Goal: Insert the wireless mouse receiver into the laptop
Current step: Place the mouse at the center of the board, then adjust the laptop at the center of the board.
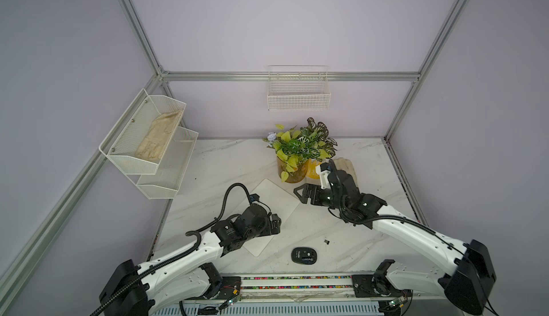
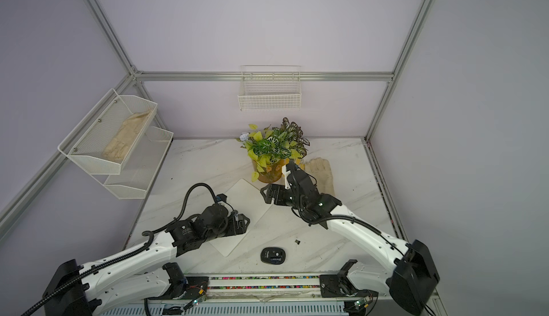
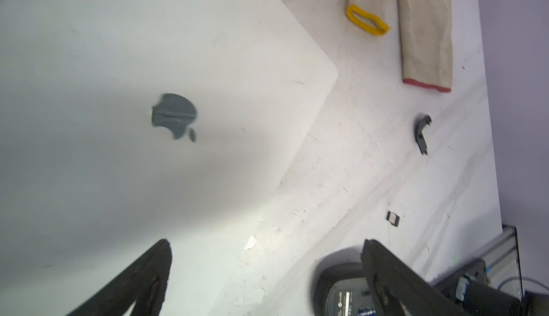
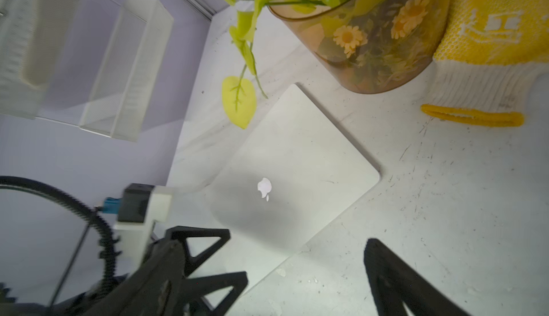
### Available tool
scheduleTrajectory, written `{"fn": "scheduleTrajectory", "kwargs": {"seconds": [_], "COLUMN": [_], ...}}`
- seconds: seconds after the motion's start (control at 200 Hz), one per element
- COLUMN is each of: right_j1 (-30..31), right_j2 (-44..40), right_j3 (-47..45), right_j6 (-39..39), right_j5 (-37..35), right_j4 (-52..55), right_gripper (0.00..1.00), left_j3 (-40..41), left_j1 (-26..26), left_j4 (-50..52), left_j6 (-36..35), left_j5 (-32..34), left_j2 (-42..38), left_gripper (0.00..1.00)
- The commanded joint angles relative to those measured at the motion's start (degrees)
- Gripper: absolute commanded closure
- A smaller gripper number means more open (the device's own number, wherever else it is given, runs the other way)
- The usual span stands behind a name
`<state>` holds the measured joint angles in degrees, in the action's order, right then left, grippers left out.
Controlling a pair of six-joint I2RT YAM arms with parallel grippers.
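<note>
The laptop lies closed and turned at an angle on the marble table; its lid and dark logo fill the left wrist view, and the right wrist view shows it too. The wireless mouse receiver lies loose on the table to the right of the laptop, close to the upturned black mouse. My left gripper hovers open over the laptop's near right edge, holding nothing. My right gripper hangs open and empty beside the laptop's far right corner.
A potted plant stands just behind the laptop. A yellow glove and a beige glove lie to its right. A small dark curved piece lies on the table. A mesh shelf and a wire basket hang on the walls.
</note>
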<state>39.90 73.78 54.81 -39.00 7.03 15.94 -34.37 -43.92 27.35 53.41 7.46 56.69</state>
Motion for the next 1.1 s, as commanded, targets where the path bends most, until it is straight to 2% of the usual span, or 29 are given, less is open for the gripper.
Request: {"fn": "scheduleTrajectory", "kwargs": {"seconds": [0.0,0.19,0.34,0.59,0.825,1.095], "right_j1": [-0.1,-0.1,-0.2,-0.2,-0.2,-0.2], "right_j2": [8.6,20.8,29.9,39.0,40.7,40.5], "right_j3": [4.6,11.2,16.7,21.9,22.0,21.1], "right_j6": [8.0,11.7,15.1,18.1,19.0,19.5], "right_j5": [0.9,4.7,5.3,4.0,2.5,1.7], "right_j4": [4.5,2.1,2.8,2.6,2.7,2.4], "right_gripper": [0.03,0.03,0.03,0.03,0.03,0.03], "left_j3": [-2.0,-1.1,-0.5,-0.5,-1.4,0.3], "left_j1": [7.0,17.2,21.9,23.1,23.6,23.9], "left_j4": [10.8,13.0,13.2,15.8,15.1,15.0], "left_j6": [3.4,9.8,14.4,19.2,20.0,20.8], "left_j5": [3.2,0.2,-1.1,-0.4,-3.0,-1.6], "left_j2": [-1.5,0.0,1.2,3.8,9.2,7.6], "left_gripper": [0.0,0.0,0.0,0.0,0.0,0.0]}}
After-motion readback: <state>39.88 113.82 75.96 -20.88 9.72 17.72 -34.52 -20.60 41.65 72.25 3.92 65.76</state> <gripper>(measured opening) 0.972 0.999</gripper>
